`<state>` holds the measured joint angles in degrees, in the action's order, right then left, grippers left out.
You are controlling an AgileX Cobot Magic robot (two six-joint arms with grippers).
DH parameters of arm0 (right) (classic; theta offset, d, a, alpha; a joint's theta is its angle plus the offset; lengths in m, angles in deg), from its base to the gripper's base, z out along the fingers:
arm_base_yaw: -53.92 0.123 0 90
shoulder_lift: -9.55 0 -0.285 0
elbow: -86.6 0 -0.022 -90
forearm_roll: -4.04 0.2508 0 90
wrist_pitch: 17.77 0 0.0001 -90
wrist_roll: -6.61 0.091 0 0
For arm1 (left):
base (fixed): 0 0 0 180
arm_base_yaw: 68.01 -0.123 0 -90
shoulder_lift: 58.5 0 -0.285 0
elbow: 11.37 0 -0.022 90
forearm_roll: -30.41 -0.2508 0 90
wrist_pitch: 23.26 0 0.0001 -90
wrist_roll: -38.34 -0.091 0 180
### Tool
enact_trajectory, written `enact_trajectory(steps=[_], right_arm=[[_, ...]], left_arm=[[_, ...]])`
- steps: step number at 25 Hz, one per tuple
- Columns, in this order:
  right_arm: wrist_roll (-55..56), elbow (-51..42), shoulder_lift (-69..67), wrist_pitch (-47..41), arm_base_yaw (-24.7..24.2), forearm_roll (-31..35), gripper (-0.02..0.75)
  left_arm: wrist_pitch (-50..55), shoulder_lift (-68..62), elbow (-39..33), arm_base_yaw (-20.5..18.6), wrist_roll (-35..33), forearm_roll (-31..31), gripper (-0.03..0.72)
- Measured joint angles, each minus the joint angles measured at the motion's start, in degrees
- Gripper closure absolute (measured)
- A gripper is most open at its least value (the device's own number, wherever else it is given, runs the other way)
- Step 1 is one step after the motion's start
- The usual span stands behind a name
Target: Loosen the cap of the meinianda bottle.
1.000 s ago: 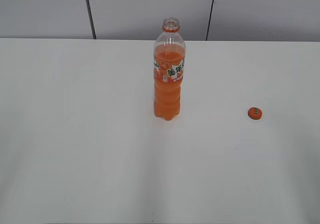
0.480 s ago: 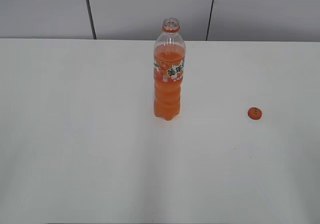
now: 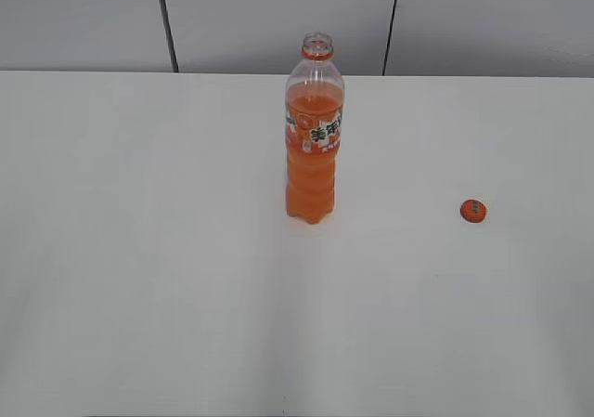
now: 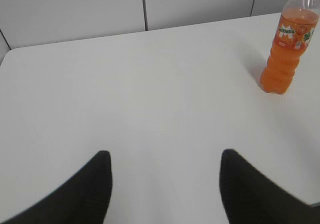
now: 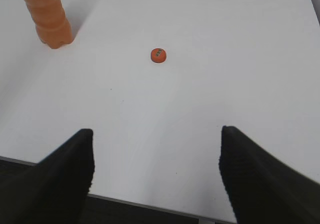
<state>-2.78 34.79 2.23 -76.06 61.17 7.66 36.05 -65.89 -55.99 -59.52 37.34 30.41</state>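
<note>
The meinianda bottle [image 3: 314, 129] stands upright near the table's middle, its neck open with no cap on it. It also shows at the far right of the left wrist view [image 4: 290, 42] and at the top left of the right wrist view [image 5: 47, 14]. The orange cap [image 3: 473, 211] lies flat on the table to the bottle's right, and shows in the right wrist view [image 5: 158, 55]. My left gripper [image 4: 165, 156] is open and empty, far left of the bottle. My right gripper [image 5: 156, 134] is open and empty near the table's front edge, short of the cap. Neither gripper shows in the exterior view.
The white table [image 3: 139, 250] bears only the bottle and the cap. A grey panelled wall [image 3: 278, 18] runs behind its far edge. The table's front edge [image 5: 150, 204] lies under my right gripper.
</note>
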Motion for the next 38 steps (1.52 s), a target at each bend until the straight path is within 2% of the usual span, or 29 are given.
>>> enact_trajectory(steps=[25, 28, 35, 38], right_arm=[[0.3, 0.0, 0.0, 0.0, 0.0, -0.1, 0.152], [0.3, 0.0, 0.0, 0.0, 0.0, -0.1, 0.152], [0.3, 0.0, 0.0, 0.0, 0.0, -0.1, 0.152], [0.3, 0.0, 0.0, 0.0, 0.0, -0.1, 0.152]], left_arm=[[0.0, 0.0, 0.0, -0.3, 0.0, 0.0, 0.263], [0.0, 0.0, 0.0, -1.9, 0.0, 0.0, 0.263], [0.0, 0.1, 0.0, -8.9, 0.0, 0.0, 0.285], [0.0, 0.1, 0.0, -10.4, 0.0, 0.0, 0.303]])
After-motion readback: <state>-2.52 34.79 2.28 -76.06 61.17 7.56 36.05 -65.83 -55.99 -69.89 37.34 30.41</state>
